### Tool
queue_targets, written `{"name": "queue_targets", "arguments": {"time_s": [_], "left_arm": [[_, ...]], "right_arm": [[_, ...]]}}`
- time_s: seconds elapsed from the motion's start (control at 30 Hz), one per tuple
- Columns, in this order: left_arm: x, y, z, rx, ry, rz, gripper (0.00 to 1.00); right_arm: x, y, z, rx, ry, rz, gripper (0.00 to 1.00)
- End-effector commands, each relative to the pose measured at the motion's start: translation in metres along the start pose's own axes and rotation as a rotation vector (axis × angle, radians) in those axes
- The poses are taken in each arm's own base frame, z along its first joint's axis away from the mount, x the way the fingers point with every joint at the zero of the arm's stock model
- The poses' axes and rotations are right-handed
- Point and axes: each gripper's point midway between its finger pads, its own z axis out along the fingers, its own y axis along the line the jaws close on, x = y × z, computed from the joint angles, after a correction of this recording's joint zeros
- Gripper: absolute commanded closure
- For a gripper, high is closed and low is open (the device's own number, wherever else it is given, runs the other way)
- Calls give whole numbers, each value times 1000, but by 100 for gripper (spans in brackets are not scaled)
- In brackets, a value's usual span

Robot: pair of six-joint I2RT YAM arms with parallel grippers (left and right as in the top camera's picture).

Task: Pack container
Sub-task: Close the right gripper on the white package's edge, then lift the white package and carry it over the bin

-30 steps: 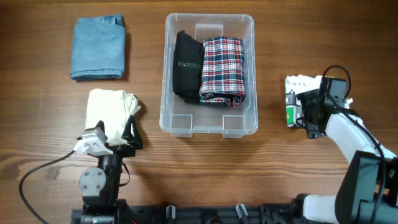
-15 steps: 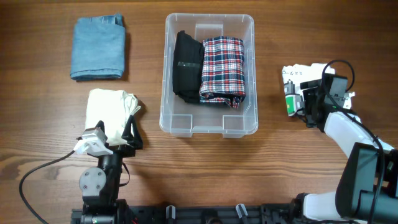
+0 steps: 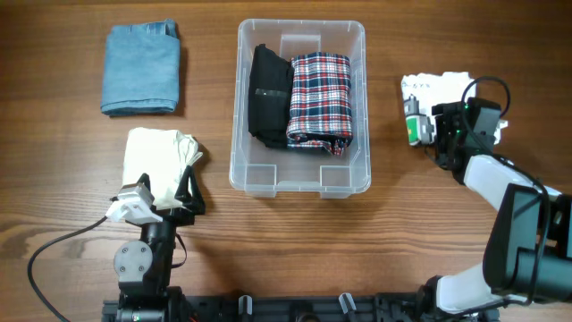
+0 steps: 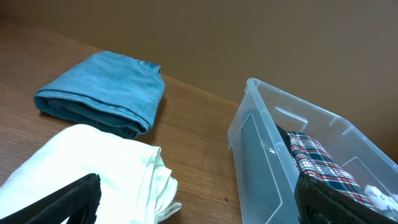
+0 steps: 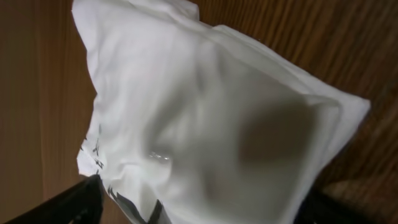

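Now my right gripper (image 3: pixel 435 134) has nudged the white cloth (image 3: pixel 427 87) farther away; I can't tell its grip. Left gripper (image 3: pixel 186 190) gapes wide.

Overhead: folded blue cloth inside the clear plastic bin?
No, the folded blue cloth lies on the wooden table, left of the clear plastic bin.

L arm (image 3: pixel 136 262): black body, round grey joint disc w/ screws, white wrist block, black fingers (image 4: pixel 65 200). Black cable (image 3: pixel 31 264) loops off L side. R arm (image 3: pixel 496 183): white links, black wrist, dk grey lower link, thin black cable loop (image 3: pixel 487 79) at wrist.
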Motion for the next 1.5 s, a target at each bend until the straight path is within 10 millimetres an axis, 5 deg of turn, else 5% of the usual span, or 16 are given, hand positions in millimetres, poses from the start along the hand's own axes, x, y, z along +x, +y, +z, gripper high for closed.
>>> {"name": "queue_targets", "arguments": {"time_s": [0.0, 0.4, 0.57, 0.67, 1.03, 1.23, 1.47], "left_arm": [[3, 1, 0, 1, 9, 19, 0], [3, 1, 0, 1, 9, 19, 0], [3, 1, 0, 1, 9, 19, 0], [3, 1, 0, 1, 9, 19, 0], [3, 1, 0, 1, 9, 19, 0], [3, 1, 0, 1, 9, 19, 0], [3, 1, 0, 1, 9, 19, 0]], "right_arm": [[29, -38, 15, 86, 115, -12, 30], [32, -40, 12, 98, 131, 3, 66], [25, -14, -3, 18, 118, -5, 69], [19, 10, -18, -61, 104, -41, 80], [14, 99, -108, -421, 100, -171, 84], [41, 152, -179, -743, 244, -275, 85], [93, 182, -275, -1075, 560, -447, 88]]}}
